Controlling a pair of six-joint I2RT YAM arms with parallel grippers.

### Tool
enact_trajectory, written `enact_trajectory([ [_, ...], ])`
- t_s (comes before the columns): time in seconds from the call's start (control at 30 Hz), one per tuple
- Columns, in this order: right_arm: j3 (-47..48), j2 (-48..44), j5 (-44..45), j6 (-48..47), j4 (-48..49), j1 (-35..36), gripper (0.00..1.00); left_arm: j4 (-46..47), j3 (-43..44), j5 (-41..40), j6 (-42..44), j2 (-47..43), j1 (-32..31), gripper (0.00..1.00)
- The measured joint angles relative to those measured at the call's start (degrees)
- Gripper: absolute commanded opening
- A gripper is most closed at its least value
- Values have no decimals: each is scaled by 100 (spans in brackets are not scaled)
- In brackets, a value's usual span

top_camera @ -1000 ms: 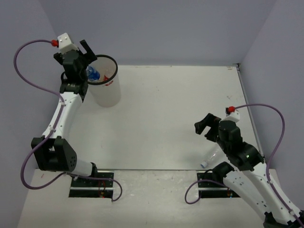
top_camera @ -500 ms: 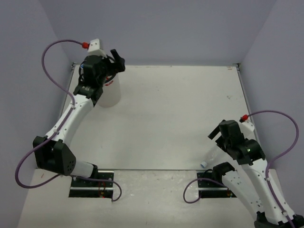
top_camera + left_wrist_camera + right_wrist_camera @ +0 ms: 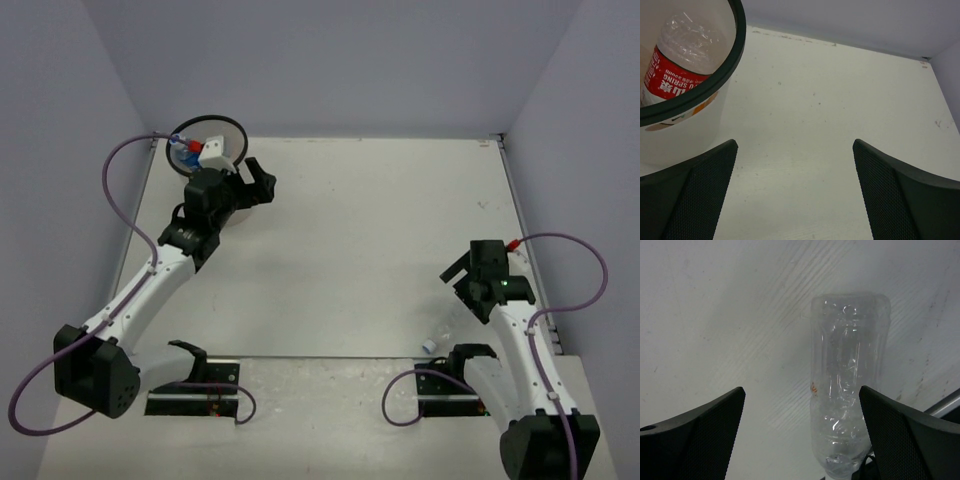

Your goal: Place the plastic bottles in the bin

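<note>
Most of the way through, by the looks. Can spot the red-labelled bottle (image 3: pixel 675 70) down inside the bin (image 3: pixel 715 75), plus a blue-labelled one (image 3: pixel 183 152) from the top view; can't count the rest through the wall. Leaves at least the plain clear bottle (image 3: pixel 847 385), lying on the bench (image 3: pixel 380 230) near the right arm's base, well apart from the bin. Got the right claw (image 3: pixel 801 405) spread wide above it, not touching. Same for the left claw (image 3: pixel 795 145): spread, holding nothing, just beside the bin.
</note>
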Motion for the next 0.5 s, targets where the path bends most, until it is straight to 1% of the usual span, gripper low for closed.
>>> enact_trajectory([
  [0.17, -256, 370, -156, -9, 485, -280, 99, 137, -166, 73, -17, -107, 0, 100],
  [0.4, -536, 982, -489, -6, 1123, -436, 99, 194, -195, 90, -97, -57, 0, 100],
  [0.5, -581, 1186, -634, 0, 1402, -448, 96, 257, -197, 123, -141, -13, 0, 100],
])
